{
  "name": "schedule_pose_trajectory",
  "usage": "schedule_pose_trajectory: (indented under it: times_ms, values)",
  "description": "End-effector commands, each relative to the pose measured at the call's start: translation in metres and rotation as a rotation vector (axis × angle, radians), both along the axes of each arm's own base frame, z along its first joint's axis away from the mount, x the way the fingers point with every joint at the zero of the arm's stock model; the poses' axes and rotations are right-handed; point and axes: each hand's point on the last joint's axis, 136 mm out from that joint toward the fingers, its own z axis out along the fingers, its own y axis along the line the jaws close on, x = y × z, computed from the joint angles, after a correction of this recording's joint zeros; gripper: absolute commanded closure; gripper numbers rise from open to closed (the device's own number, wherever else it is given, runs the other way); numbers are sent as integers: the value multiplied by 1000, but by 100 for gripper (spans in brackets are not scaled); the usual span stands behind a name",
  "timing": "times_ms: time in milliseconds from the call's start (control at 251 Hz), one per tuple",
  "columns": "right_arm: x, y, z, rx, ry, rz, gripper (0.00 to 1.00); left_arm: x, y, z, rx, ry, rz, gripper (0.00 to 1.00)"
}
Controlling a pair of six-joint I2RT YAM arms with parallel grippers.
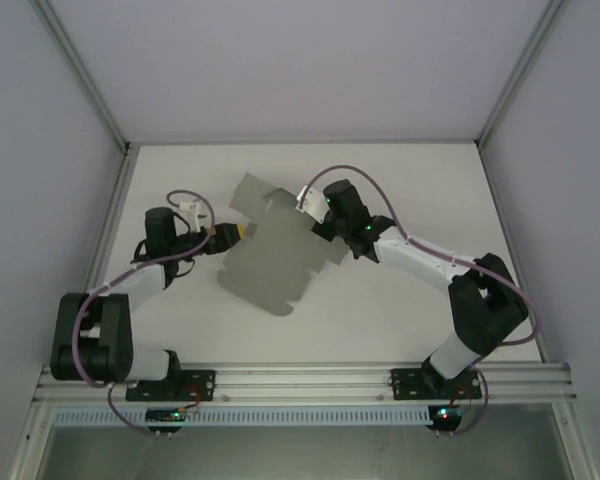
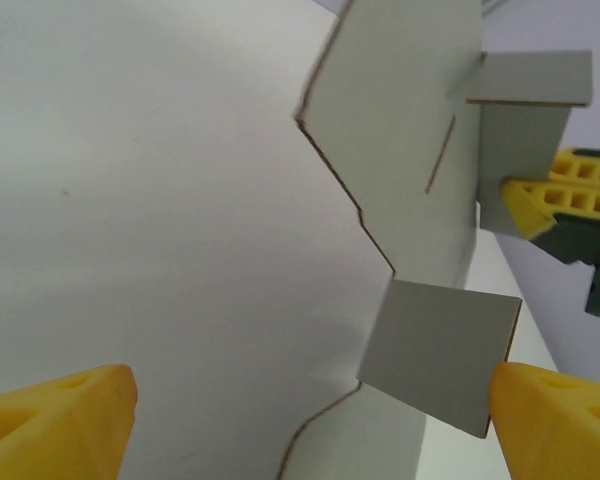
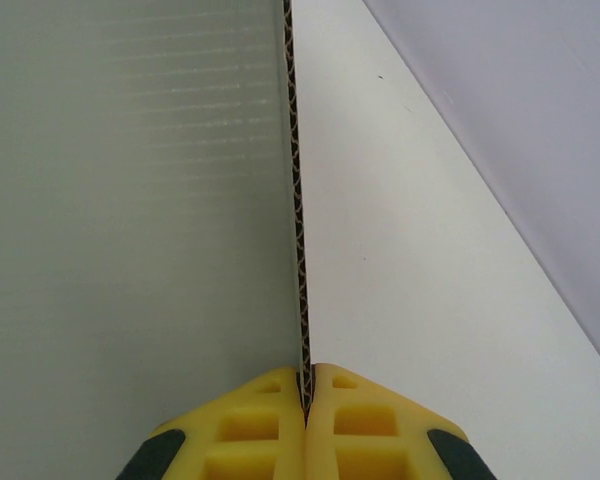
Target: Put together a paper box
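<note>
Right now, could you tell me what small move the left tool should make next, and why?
Probably ease the left tool forward and close on the small flap. Its jaws stand open with that flap just ahead, near one finger, while the right tool is shut on an edge of the paper box, steadying it.

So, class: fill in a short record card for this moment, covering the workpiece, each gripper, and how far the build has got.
Workpiece: paper box, a grey corrugated die-cut sheet over the white table
Left gripper: open, facing a bent-up flap, holding nothing
Right gripper: shut on the sheet's edge
Progress: flaps partly bent, not yet a box
</note>
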Motion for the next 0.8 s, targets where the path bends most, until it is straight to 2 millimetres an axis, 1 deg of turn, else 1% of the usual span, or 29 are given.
schedule_pose_trajectory:
  times_ms: [0, 164, 235, 327, 439, 515, 555, 575, 659, 730, 794]
  values:
    - [-2, 6, 24, 64, -45, 14, 100, -3, -19, 19, -59, -76, -111, 13]
    - [-5, 13, 26, 80, -50, 33, 100, -2, -38, 19, -77, -98, -178, 18]
    - [-8, 17, 28, 100, -46, 50, 100, -1, -46, 19, -107, -100, -209, 26]
    - [-10, 21, 30, 117, -47, 63, 100, 3, -51, 17, -146, -71, -230, 47]
    - [-13, 26, 32, 134, -49, 86, 100, 3, -56, 18, -186, -70, -252, 68]
    - [-13, 26, 33, 131, -50, 82, 100, 6, -55, 17, -188, -59, -224, 84]
    - [-14, 26, 33, 131, -50, 85, 100, 10, -53, 14, -182, -43, -194, 95]
    - [-14, 27, 33, 132, -51, 89, 100, 11, -52, 14, -180, -36, -180, 99]
    - [-22, 31, 31, 102, -58, 125, 100, 20, -45, 3, -156, 47, -90, 100]
    - [-31, 36, 28, 44, -84, 165, 100, 31, -35, -16, -113, 191, 31, 100]
    - [-43, 41, 24, -19, -116, 218, 100, 34, -30, -32, -95, 304, 105, 100]
